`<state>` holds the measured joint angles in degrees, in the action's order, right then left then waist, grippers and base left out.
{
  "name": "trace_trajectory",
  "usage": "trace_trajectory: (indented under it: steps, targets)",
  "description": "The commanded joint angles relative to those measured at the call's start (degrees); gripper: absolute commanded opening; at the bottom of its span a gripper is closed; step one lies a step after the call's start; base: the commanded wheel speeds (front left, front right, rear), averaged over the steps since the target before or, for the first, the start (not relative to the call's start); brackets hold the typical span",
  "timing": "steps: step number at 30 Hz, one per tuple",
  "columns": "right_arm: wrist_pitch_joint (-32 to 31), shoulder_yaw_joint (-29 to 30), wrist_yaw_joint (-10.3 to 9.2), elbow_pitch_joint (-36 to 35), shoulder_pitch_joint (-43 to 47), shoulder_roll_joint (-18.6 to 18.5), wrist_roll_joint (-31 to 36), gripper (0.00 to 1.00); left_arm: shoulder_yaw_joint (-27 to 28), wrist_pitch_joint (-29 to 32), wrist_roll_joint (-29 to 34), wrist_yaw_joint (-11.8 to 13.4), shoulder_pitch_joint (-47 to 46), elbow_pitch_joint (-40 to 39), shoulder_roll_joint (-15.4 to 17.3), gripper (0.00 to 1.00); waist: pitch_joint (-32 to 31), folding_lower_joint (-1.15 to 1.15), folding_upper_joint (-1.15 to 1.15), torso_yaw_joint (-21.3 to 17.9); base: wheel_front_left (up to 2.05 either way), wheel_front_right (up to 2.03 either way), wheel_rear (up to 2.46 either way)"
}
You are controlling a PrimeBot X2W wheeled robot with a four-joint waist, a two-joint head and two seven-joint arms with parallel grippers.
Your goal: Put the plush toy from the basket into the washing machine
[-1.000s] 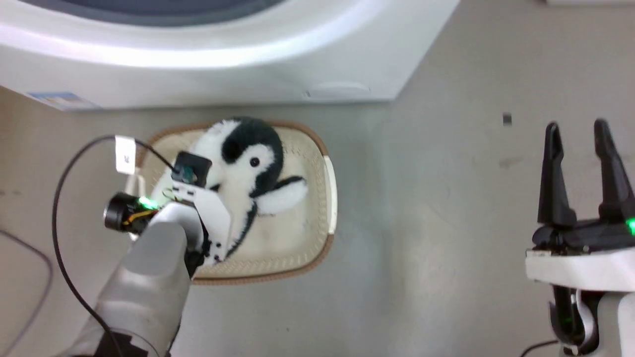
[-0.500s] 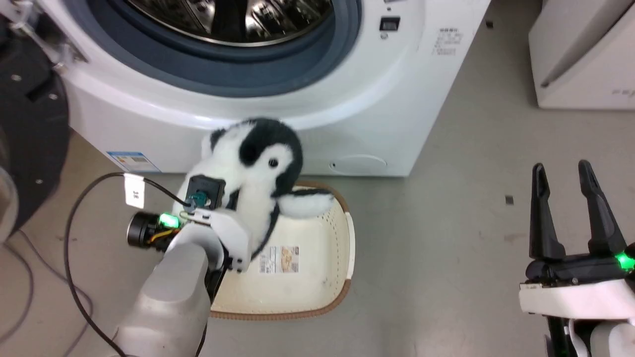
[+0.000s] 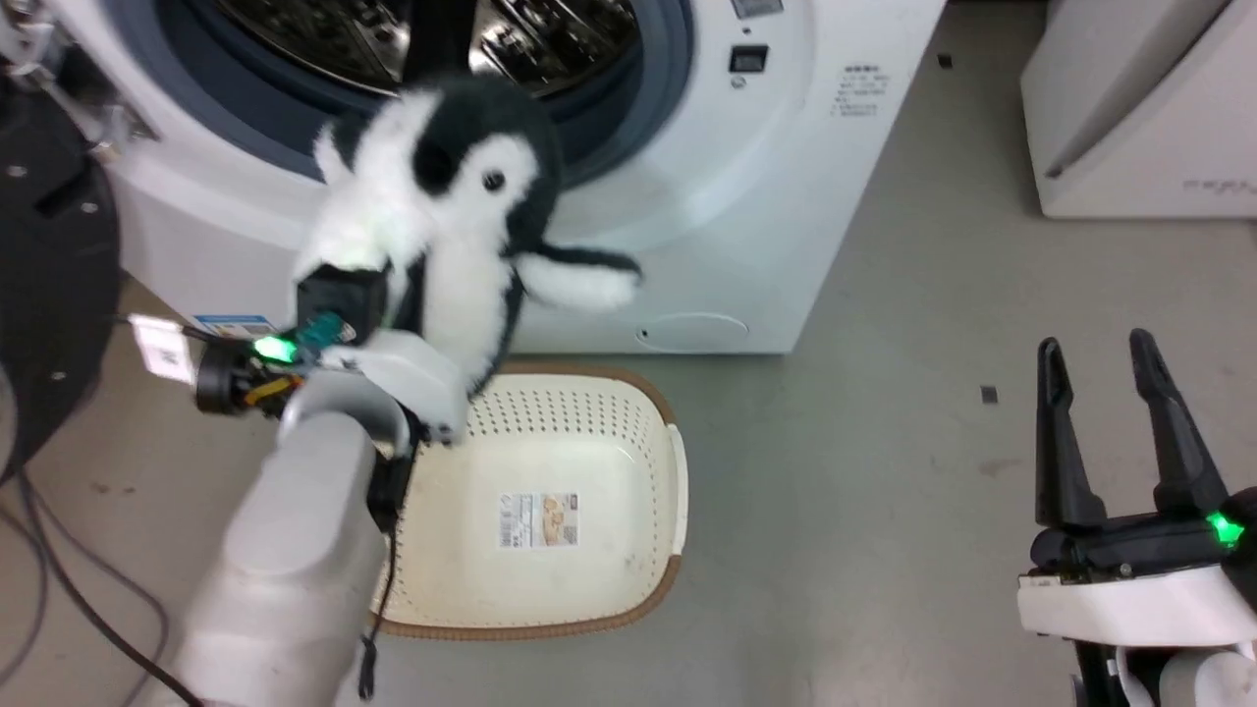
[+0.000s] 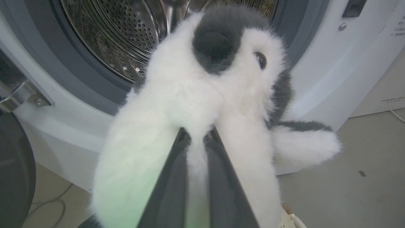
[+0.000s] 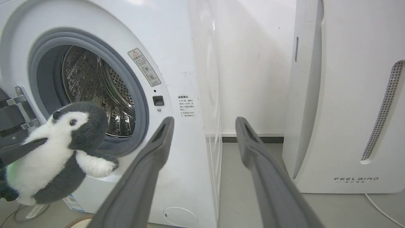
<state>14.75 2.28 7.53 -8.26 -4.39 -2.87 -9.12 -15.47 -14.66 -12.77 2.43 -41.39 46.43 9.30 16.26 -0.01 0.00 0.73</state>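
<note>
Step in hand: carry phase, approx. mid-task. The left gripper [image 4: 198,134] is clamped on the plush toy [image 3: 442,216], both fingers pinching a fold of white belly fur. The toy hangs clear of the basket [image 3: 609,412], which sits on the floor at 5 o'clock from it, product sticker [image 3: 537,520] showing on its bottom. We read the toy's head as level w/ the lower edge of the washer [image 3: 786,147] opening. The drum [image 4: 120,38] lies at 12 o'clock beyond it. The toy is not yet inside.

Next move, as we judge it: push fwd and slightly up so the toy clears the grey gasket [image 4: 63,69], then let go w/ the body well inside the drum. Caution: the flipper at 3 o'clock sticks out and may snag. The grip is on fur only, so the toy may swing or slip.

The right gripper [image 3: 1094,342] sits at 4 o'clock in the head view, fingers moderately apart, holding nothing.

Surroundings:
- Floor [image 3: 864,442]: smooth, grey, a few dark specks.
- Washer door [image 3: 49,245]: swung open at 9 o'clock.
- Cables [image 3: 59,589]: on the floor at 8 o'clock.
- Second white appliance [image 3: 1139,118]: at 2 o'clock, apart from the washer.
</note>
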Motion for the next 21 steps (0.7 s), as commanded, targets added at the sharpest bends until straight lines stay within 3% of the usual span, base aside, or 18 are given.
trace_trajectory:
  steps: [1,3,9,21]
  targets:
    - [0.2,0.0,-0.04,-0.6,-0.8,0.0,-0.2,1.0,0.8,-0.3,0.0,0.5,-2.3,-1.1,0.8,0.0,2.2,0.01,0.0,-1.5,0.0,0.0,0.0]
    - [0.2,0.0,-0.04,-1.5,-2.6,0.0,-0.5,1.0,3.3,-0.3,0.2,1.3,-7.2,-2.6,2.8,0.0,6.6,0.01,0.0,-3.9,0.0,0.0,0.0]
    - [0.2,-0.7,-0.04,-2.3,-5.2,0.0,-1.2,1.0,5.5,-0.3,0.8,2.8,-13.4,-3.6,4.6,0.0,12.6,0.01,0.0,-6.9,0.0,0.0,0.0]
    - [0.2,-0.2,-0.04,-4.1,-9.2,0.0,-3.5,1.0,8.4,-0.3,1.3,2.8,-28.9,-2.0,9.9,0.0,23.0,0.01,0.0,-11.6,0.0,0.0,0.0]
